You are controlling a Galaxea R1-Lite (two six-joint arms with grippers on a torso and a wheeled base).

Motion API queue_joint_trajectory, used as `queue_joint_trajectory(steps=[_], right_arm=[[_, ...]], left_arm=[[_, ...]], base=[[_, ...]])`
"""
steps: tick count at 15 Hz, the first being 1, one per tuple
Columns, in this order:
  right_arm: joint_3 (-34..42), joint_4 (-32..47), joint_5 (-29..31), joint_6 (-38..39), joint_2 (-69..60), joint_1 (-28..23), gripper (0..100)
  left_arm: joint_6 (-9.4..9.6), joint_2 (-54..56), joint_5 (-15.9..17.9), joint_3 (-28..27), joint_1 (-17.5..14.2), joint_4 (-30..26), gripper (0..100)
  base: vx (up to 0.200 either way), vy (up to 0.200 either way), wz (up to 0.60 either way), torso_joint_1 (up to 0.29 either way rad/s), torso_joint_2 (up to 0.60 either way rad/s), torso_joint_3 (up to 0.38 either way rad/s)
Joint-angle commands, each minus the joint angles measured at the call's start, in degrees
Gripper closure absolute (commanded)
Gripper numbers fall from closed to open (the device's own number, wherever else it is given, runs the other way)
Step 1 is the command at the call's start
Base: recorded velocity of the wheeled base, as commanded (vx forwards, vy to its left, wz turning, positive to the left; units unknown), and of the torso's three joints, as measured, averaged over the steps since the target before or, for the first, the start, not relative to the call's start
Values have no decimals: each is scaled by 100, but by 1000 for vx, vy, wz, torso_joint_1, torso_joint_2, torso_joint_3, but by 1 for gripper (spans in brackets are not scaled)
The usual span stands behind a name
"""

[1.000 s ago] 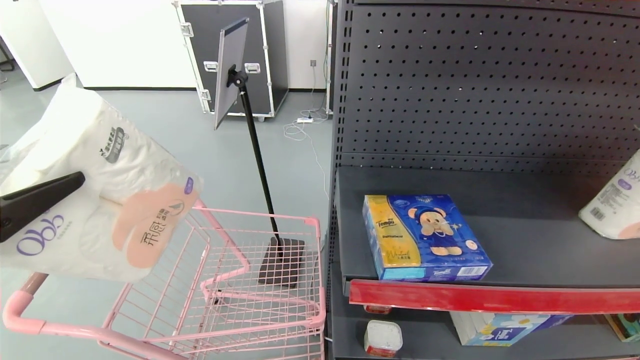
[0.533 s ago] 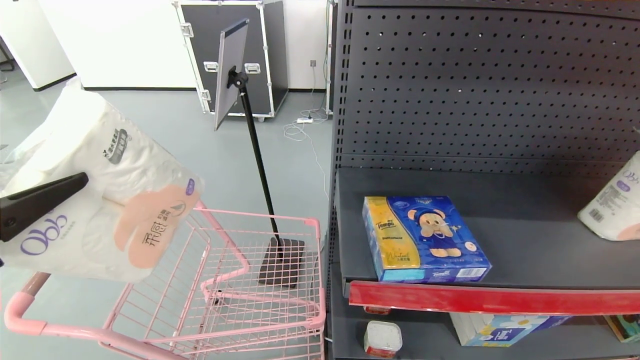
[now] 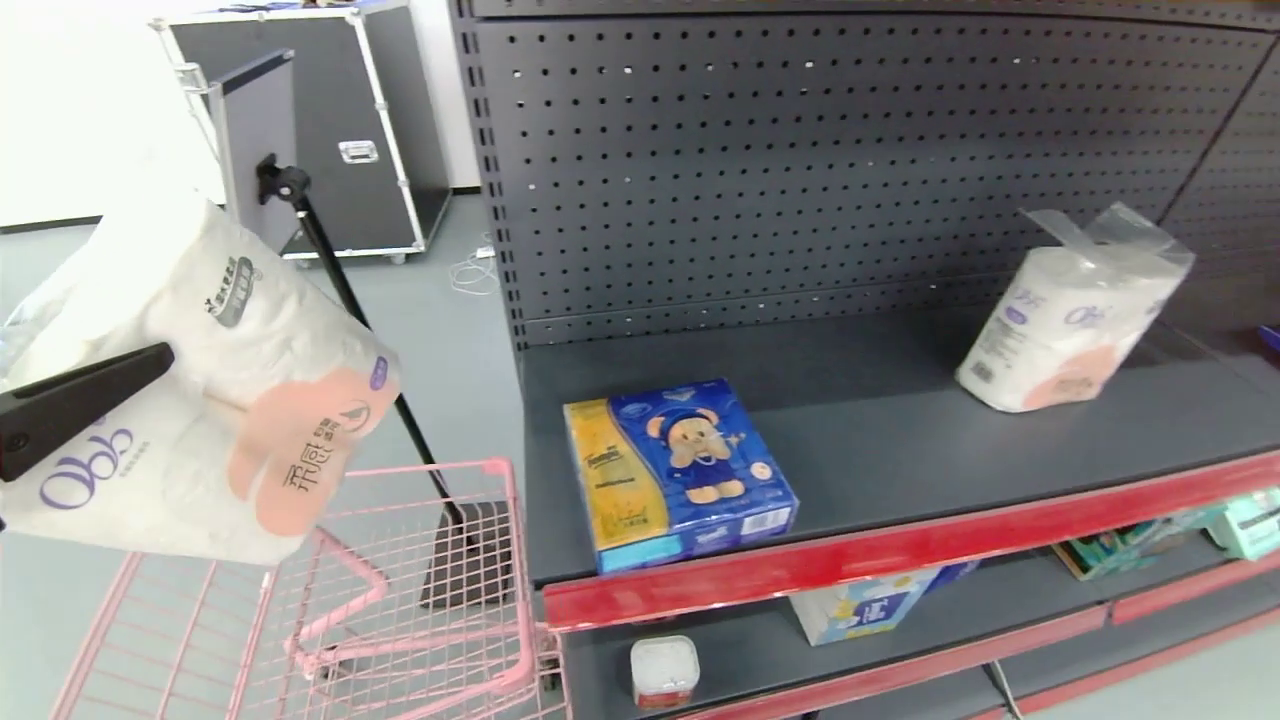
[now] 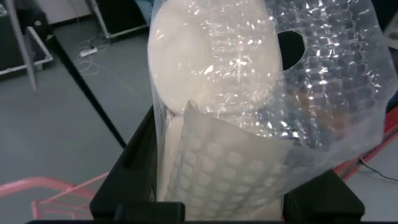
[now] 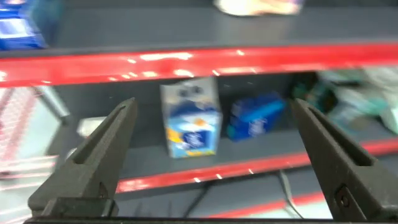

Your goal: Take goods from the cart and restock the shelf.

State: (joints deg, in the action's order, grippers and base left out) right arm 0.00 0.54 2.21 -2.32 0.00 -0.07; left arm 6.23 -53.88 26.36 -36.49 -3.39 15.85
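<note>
A mock shop: stocked pegboard shelf (image 3: 900, 470), pink cart (image 3: 517, 570), a flight case (image 3: 400, 120) behind.

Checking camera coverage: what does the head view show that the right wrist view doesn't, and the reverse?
Head only: the gripped toilet paper pack, the pegboard back panel and the black case.
Right wrist only: the right gripper, jaws open.
Both: the red shelf edge and the white-and-blue box under it.

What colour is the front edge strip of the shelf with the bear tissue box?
The edge strip is red, clearest in the head view.
</note>
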Motion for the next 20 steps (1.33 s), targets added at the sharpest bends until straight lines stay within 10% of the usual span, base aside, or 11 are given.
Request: queue_joint_trajectory(steps=[1, 20], right_arm=[[0, -1, -1, 3, 9, -1, 0], [0, -1, -1, -6, 0, -1, 0]], left_arm=[[1, -8, 1, 10, -4, -3, 100], [10, -17, -8, 10, -21, -12, 100]], base=[[0, 0, 0, 0, 0, 0], [0, 0, 411, 1, 1, 1]])
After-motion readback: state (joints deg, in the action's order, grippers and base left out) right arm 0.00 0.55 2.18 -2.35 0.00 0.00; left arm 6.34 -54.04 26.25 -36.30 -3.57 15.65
